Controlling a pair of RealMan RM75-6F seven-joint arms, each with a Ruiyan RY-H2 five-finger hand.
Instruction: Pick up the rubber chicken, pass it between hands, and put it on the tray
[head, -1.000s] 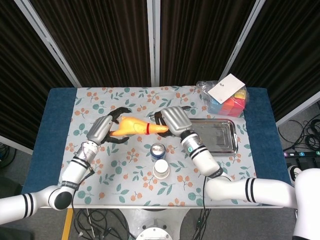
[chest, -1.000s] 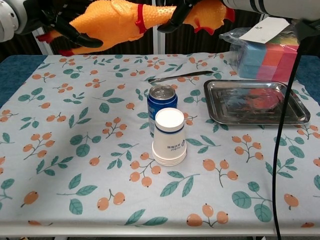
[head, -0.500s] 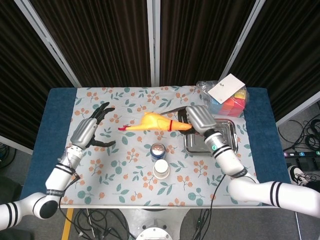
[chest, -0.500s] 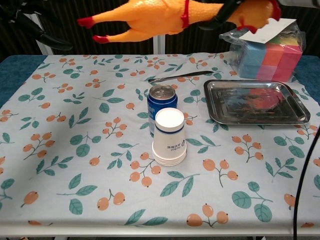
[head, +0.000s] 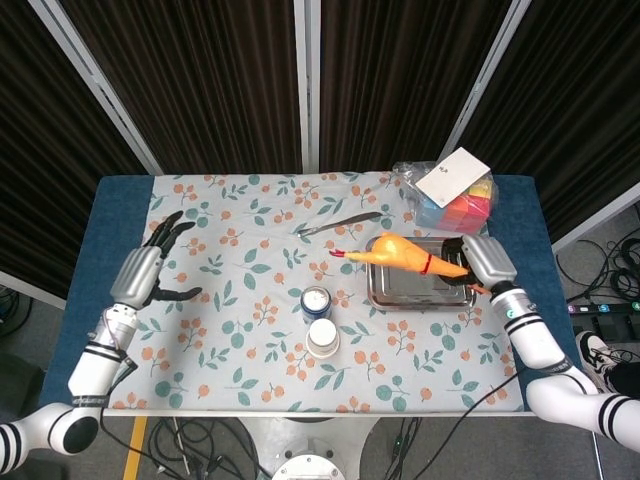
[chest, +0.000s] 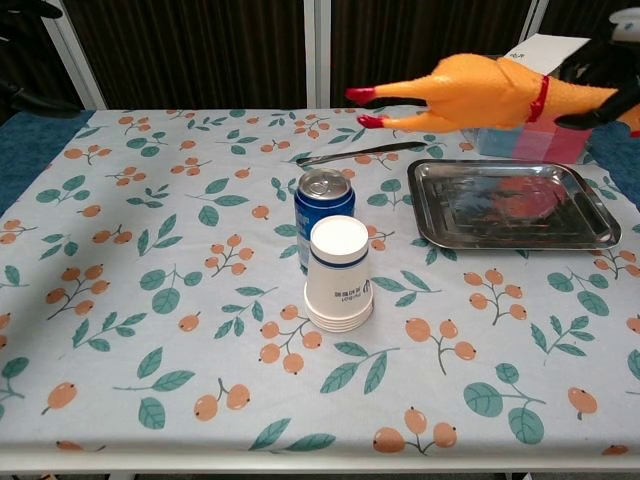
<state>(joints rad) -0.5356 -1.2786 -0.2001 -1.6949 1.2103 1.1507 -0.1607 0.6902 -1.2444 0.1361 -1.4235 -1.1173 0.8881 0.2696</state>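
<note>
The rubber chicken (head: 405, 252) in the head view hangs above the tray (head: 400, 291), gripped at its head end by the right hand (head: 478, 262) with its legs pointing away from that hand, while the left hand (head: 143, 272) hovers well apart over the bench (head: 230, 330), fingers spread and holding nothing. In the chest view the chicken (chest: 480, 92) floats over the tray (chest: 512, 238), the right hand (chest: 605, 85) holding it at the frame edge, a can (chest: 324, 215) and paper cups (chest: 338, 275) standing further from that hand.

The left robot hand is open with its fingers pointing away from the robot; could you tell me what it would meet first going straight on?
Nothing, it seems: beyond the left robot hand lies only tablecloth, though depth is unclear.
</note>
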